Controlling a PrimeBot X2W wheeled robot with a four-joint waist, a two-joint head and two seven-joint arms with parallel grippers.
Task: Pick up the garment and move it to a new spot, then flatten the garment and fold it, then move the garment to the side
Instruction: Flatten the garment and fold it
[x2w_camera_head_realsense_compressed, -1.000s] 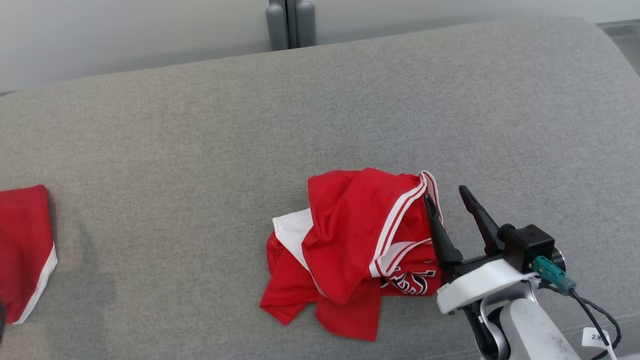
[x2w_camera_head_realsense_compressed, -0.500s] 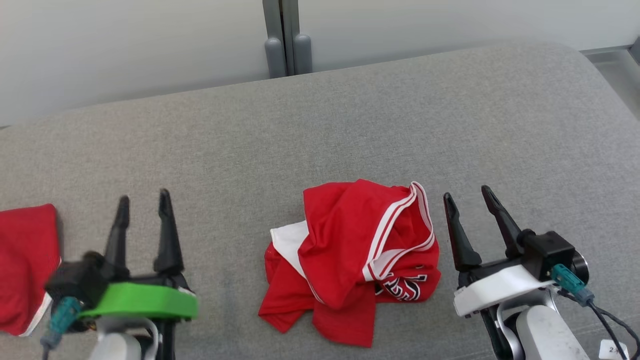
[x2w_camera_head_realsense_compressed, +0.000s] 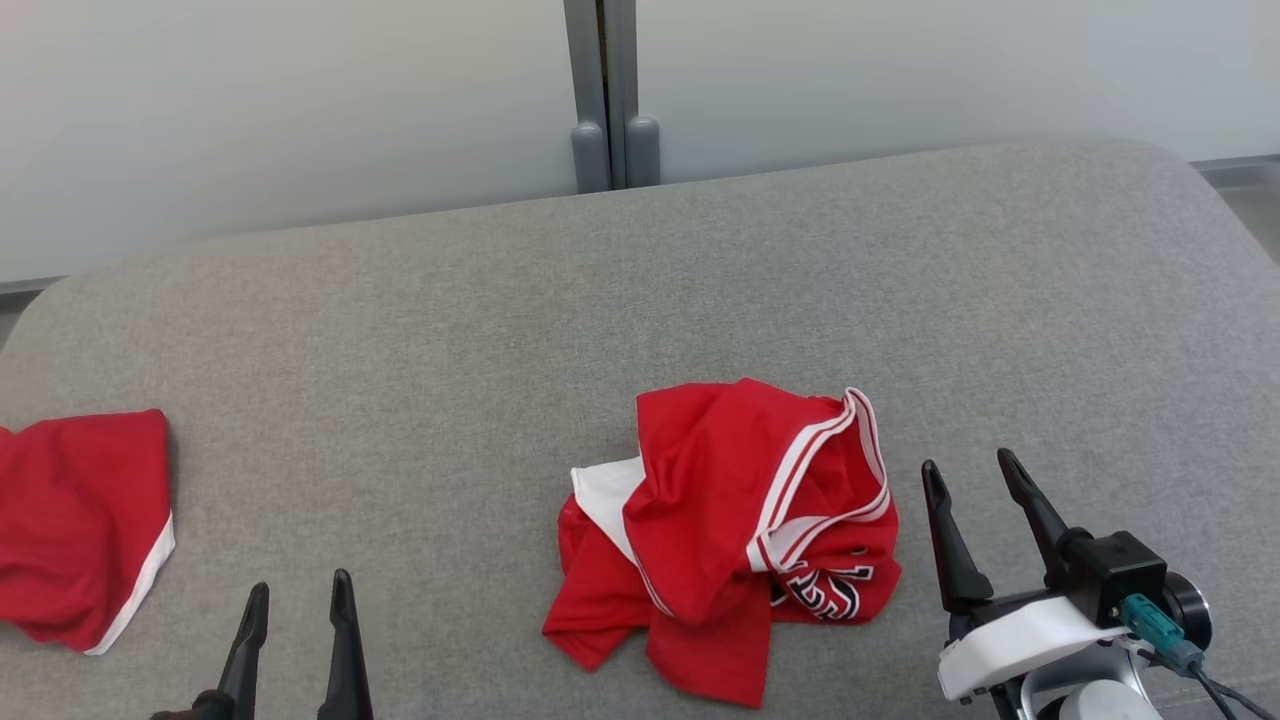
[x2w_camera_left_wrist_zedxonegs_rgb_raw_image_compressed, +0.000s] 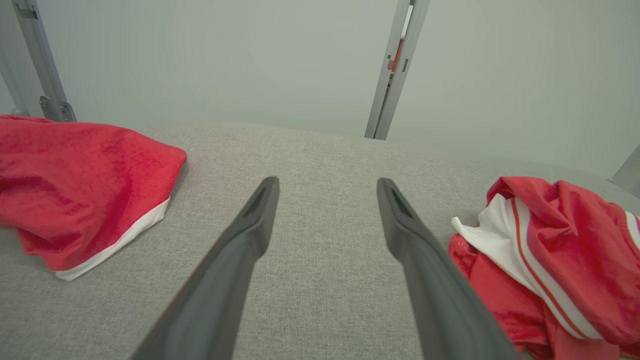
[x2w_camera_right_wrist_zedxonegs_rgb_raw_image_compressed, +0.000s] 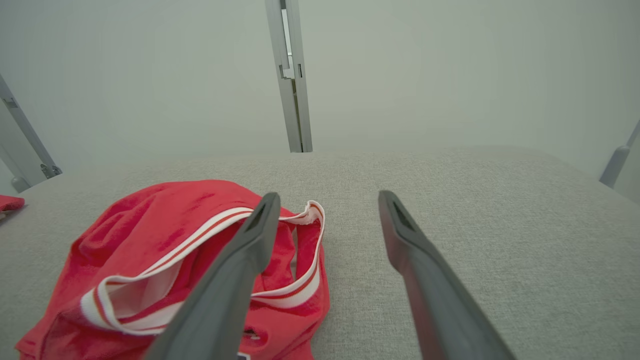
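Crumpled red jersey (x2w_camera_head_realsense_compressed: 730, 540) lies front-centre on the grey cushion (x2w_camera_head_realsense_compressed: 640, 300), ungripped, so the pickup looks not yet begun. Both pincers gape wide: right gripper (x2w_camera_head_realsense_compressed: 967, 460) just beside it, left gripper (x2w_camera_head_realsense_compressed: 301, 583) well apart. Next, pinch a raised fold.

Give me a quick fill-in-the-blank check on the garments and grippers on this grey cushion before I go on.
1. The crumpled garment is red with ____ trim.
2. The right gripper has its jaws ____ and holds nothing.
3. Of the left gripper and the right gripper, the crumpled garment lies nearer the ____ one.
4. The second red cloth lies at the ____ edge of the head view.

Missing words: white; open; right; left.
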